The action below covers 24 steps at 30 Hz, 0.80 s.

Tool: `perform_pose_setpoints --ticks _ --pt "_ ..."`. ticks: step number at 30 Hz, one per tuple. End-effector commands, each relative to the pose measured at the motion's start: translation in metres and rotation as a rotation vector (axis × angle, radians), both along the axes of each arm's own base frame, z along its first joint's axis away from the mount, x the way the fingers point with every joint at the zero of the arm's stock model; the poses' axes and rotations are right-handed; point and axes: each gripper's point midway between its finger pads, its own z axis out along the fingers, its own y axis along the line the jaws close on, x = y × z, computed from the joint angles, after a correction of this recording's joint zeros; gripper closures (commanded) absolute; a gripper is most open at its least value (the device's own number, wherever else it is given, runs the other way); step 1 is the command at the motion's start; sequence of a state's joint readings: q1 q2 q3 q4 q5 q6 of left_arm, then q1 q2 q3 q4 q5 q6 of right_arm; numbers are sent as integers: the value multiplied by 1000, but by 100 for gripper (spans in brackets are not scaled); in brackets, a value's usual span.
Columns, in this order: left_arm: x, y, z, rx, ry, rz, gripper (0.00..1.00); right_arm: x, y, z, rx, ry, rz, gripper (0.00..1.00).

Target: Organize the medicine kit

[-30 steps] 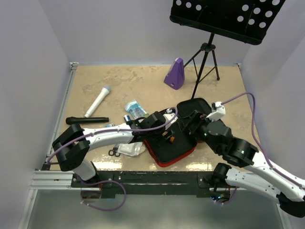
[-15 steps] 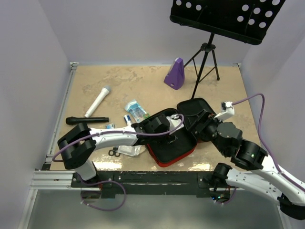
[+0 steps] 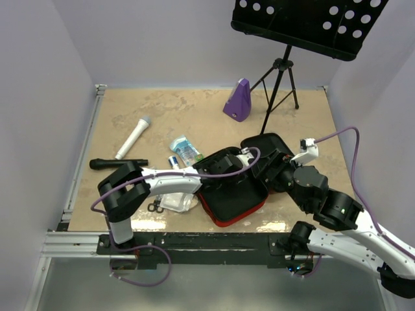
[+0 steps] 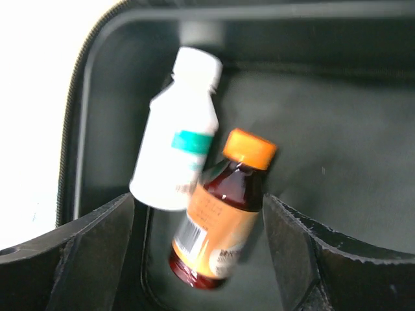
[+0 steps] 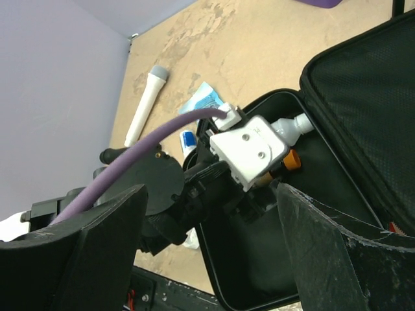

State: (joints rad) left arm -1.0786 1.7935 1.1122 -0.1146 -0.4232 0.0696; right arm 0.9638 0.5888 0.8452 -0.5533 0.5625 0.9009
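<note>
The medicine kit [image 3: 228, 219] lies open at the table's near middle, red rim round a black lining, its lid [image 3: 269, 150] raised at the back right. My left gripper [image 3: 241, 170] is inside the kit and open. In the left wrist view its fingers [image 4: 97, 253] stand apart on either side of a brown bottle with an orange cap [image 4: 220, 217], which rests on the lining [image 4: 343, 129] against a white bottle with a teal label [image 4: 178, 155]. My right gripper [image 3: 277, 171] is open and empty beside the lid, facing the kit [image 5: 305, 253] and the left gripper [image 5: 249, 152].
A purple metronome [image 3: 238, 100] and a music stand [image 3: 279, 84] stand at the back. A white microphone [image 3: 133, 137] and a black microphone [image 3: 117, 163] lie at the left. Loose packets [image 3: 183, 149], a white packet [image 3: 178, 202] and scissors [image 3: 154, 207] lie left of the kit.
My left gripper has reached further right and back inside the kit. My right gripper has barely moved and is still beside the lid.
</note>
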Motion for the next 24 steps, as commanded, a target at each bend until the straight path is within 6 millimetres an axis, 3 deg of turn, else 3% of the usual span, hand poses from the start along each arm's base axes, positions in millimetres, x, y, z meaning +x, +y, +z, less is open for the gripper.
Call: perform_pose_setpoints --ticks 1,6,11,17,24 --pt "25 -21 29 -98 -61 94 18 2 -2 23 71 -36 -23 14" --pt "33 -21 42 -162 -49 196 20 1 -2 19 73 -30 -20 14" --pt "17 -7 63 -226 3 232 20 0 -1 16 72 -31 -15 14" --pt "-22 20 45 -300 184 344 29 -1 2 11 76 -29 0 14" --pt "-43 34 9 -306 302 449 40 -1 4 12 81 -34 10 14"
